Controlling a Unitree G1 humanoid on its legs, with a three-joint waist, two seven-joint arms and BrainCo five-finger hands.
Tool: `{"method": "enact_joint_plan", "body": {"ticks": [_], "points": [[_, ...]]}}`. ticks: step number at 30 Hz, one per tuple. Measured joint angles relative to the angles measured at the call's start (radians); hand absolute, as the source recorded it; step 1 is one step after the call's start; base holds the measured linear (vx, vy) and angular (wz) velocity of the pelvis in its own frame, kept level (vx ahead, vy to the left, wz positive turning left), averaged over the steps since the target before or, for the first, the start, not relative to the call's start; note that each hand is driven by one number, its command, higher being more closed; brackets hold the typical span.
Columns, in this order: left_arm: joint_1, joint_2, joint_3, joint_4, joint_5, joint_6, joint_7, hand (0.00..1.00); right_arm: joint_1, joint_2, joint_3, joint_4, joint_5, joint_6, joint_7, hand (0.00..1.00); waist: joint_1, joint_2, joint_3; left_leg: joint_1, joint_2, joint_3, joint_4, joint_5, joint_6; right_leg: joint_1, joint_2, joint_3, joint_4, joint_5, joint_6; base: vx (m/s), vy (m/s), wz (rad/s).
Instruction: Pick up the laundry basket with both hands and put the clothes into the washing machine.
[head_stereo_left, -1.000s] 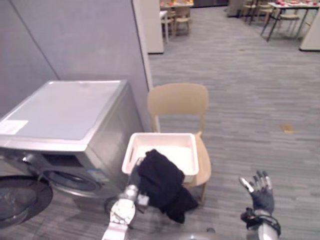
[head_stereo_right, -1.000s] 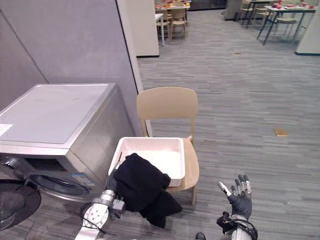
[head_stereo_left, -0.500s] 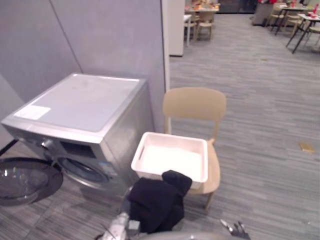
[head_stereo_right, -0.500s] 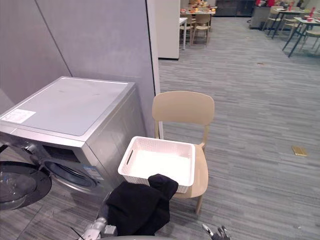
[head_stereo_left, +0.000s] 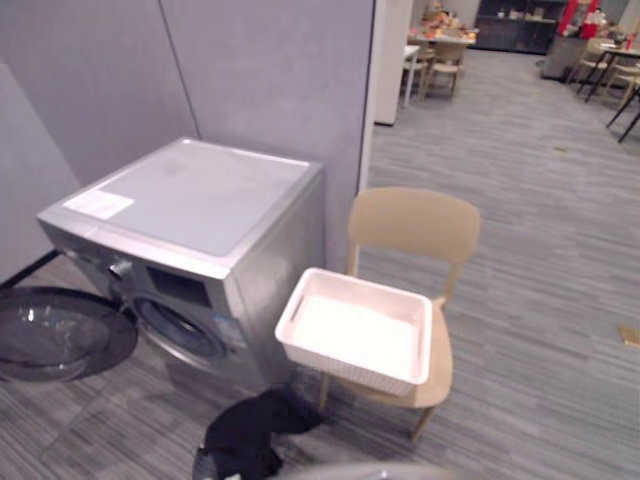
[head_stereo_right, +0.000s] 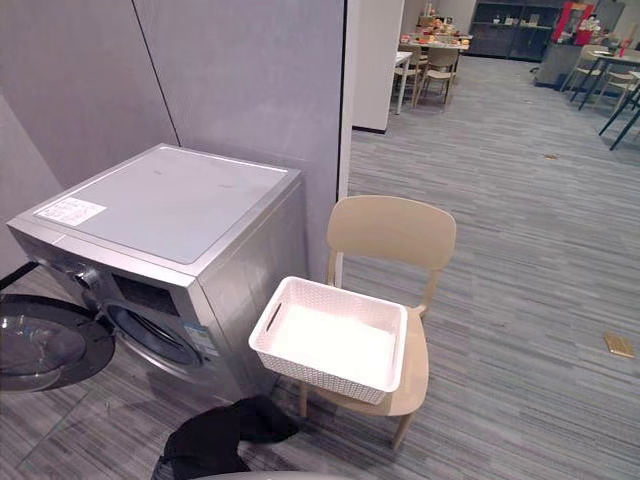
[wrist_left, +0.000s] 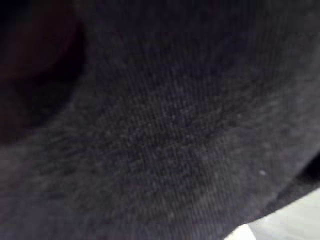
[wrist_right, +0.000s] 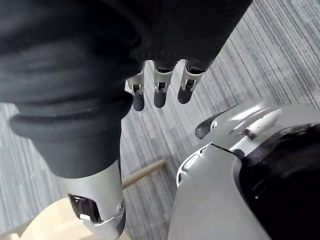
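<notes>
The black clothes hang low by the washing machine, likely to go in; the right hand is loose and empty, and I cannot tell the left hand's hold.

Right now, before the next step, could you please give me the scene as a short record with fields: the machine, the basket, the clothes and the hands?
washing machine: grey front loader, to the left of the chair
door: swung open, on the robot's left
laundry basket: white, empty, resting on the chair seat
chair: tan, facing the robot
black garment: low in front of the machine, not inside it; also close against the left wrist camera; held or lying, cannot tell
right hand: fingers relaxed, holding nothing
</notes>
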Motion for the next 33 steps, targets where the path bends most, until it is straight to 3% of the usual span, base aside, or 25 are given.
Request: {"method": "enact_joint_plan", "body": {"ticks": [4,7,9,10,11,13,14,17,20,23,25,27,28,29,30,31,33], "points": [[-0.012,-0.011,0.001,-0.001,-0.049,-0.001,0.011,1.0,-0.035,-0.006,0.033,0.014,-0.001,0.007,-0.014,0.0,0.001,-0.01,0.024,-0.037,-0.009,-0.076,0.04,-0.003,0.005,-0.002,-0.024,-0.07,0.097,-0.066,-0.004,0.0,-0.032,0.6],[-0.018,-0.034,0.0,-0.086,-0.08,-0.002,0.017,1.0,-0.11,-0.016,0.056,0.029,0.001,0.004,-0.021,0.0,0.019,-0.018,0.073,-0.138,-0.024,-0.154,0.094,-0.002,0.006,-0.087,-0.068,-0.136,0.275,-0.162,-0.016,-0.07,-0.095,0.85],[-0.037,-0.037,-0.01,-0.125,-0.099,-0.002,0.02,1.0,-0.144,-0.018,0.071,0.029,0.005,-0.002,-0.034,0.0,0.023,-0.024,0.103,-0.183,-0.028,-0.149,0.083,0.006,0.079,-0.102,-0.099,-0.218,0.341,-0.203,-0.022,-0.07,-0.135,1.31],[-0.038,-0.037,-0.025,-0.142,-0.116,-0.002,0.022,1.0,-0.164,-0.016,0.071,0.028,0.015,-0.003,-0.046,0.0,0.023,-0.039,0.11,-0.19,-0.025,-0.075,0.051,-0.024,0.155,-0.091,-0.126,-0.274,0.348,-0.201,-0.029,0.05,-0.066,1.37],[-0.039,-0.032,-0.047,-0.164,-0.119,-0.001,0.022,1.0,-0.189,-0.023,0.071,0.028,0.023,-0.009,-0.054,0.0,0.025,-0.05,0.135,-0.209,-0.003,0.036,0.087,-0.018,0.152,-0.065,-0.154,-0.321,0.345,-0.195,-0.037,0.07,-0.037,1.18],[-0.02,-0.036,-0.064,-0.22,-0.129,0.0,0.036,1.0,-0.228,-0.031,0.072,0.024,0.032,-0.014,-0.061,0.0,0.03,-0.023,0.145,-0.205,0.035,0.159,0.199,-0.006,0.138,-0.041,-0.165,-0.35,0.356,-0.194,-0.037,0.12,0.022,0.64],[-0.024,-0.04,-0.064,-0.264,-0.137,-0.001,0.04,1.0,-0.243,-0.029,0.072,0.026,0.041,-0.013,-0.061,0.0,0.034,-0.019,0.148,-0.211,0.036,0.18,0.224,0.027,0.108,-0.03,-0.185,-0.36,0.379,-0.194,-0.037,0.1,0.03,0.42],[-0.053,-0.04,-0.069,-0.363,-0.156,-0.026,0.049,1.0,-0.255,0.013,0.065,0.026,0.043,-0.012,-0.061,0.0,0.036,-0.039,0.15,-0.236,0.002,0.154,0.273,-0.001,0.079,0.008,-0.223,-0.4,0.39,-0.189,-0.029,0.06,0.055,0.45],[-0.105,-0.034,-0.07,-0.374,-0.169,-0.031,0.063,1.0,-0.257,0.038,0.032,0.037,0.043,-0.006,-0.061,0.0,0.034,-0.056,0.154,-0.261,-0.007,0.141,0.281,-0.013,0.062,0.025,-0.225,-0.436,0.366,-0.167,-0.007,0.05,0.091,0.33],[-0.134,-0.022,-0.105,-0.371,-0.198,-0.033,0.071,1.0,-0.251,0.008,-0.014,0.083,0.048,-0.003,-0.082,0.0,0.027,-0.042,0.155,-0.303,-0.026,0.11,0.346,-0.043,0.04,0.08,-0.188,-0.464,0.232,-0.103,0.015,0.05,0.142,0.2],[-0.145,-0.02,-0.158,-0.372,-0.198,-0.033,0.071,1.0,-0.246,-0.026,-0.023,0.124,0.072,0.0,-0.094,0.0,0.03,-0.022,0.154,-0.367,-0.042,0.096,0.467,-0.102,0.068,0.088,-0.191,-0.479,0.189,-0.07,0.012,0.02,0.191,0.12],[-0.144,-0.02,-0.167,-0.37,-0.194,-0.033,0.065,1.0,-0.244,-0.041,-0.024,0.125,0.082,0.007,-0.101,0.0,0.029,-0.01,0.151,-0.384,-0.06,0.113,0.513,-0.151,0.085,0.086,-0.211,-0.468,0.174,-0.041,-0.019,0.03,0.239,-0.15],[-0.144,-0.017,-0.178,-0.368,-0.192,-0.033,0.06,1.0,-0.247,-0.043,-0.037,0.123,0.084,0.012,-0.1,0.0,0.03,-0.007,0.149,-0.378,-0.076,0.141,0.516,-0.167,0.106,0.071,-0.227,-0.437,0.175,0.006,-0.062,0.06,0.351,-0.37],[-0.143,-0.018,-0.19,-0.367,-0.19,-0.033,0.059,1.0,-0.25,-0.042,-0.04,0.109,0.091,0.017,-0.101,0.0,0.032,0.01,0.142,-0.374,-0.084,0.163,0.509,-0.176,0.121,0.042,-0.242,-0.399,0.185,0.071,-0.149,0.06,0.317,-0.41],[-0.143,-0.018,-0.196,-0.367,-0.189,-0.033,0.058,1.0,-0.25,-0.041,-0.039,0.1,0.096,0.018,-0.102,0.0,0.032,0.02,0.139,-0.371,-0.087,0.173,0.504,-0.181,0.129,0.028,-0.247,-0.378,0.186,0.108,-0.204,0.07,0.355,-0.41],[-0.135,-0.018,-0.204,-0.369,-0.188,-0.034,0.057,1.0,-0.25,-0.029,-0.037,0.072,0.101,0.017,-0.104,0.0,0.032,0.025,0.137,-0.343,-0.102,0.195,0.473,-0.187,0.142,0.004,-0.252,-0.307,0.192,0.165,-0.286,0.07,0.346,-0.16],[-0.137,-0.013,-0.229,-0.369,-0.185,-0.034,0.056,1.0,-0.235,0.002,-0.036,0.014,0.105,0.011,-0.099,0.0,0.022,0.022,0.138,-0.295,-0.128,0.186,0.427,-0.175,0.171,-0.037,-0.202,-0.133,0.331,0.075,-0.22,0.07,0.29,0.1]]}}
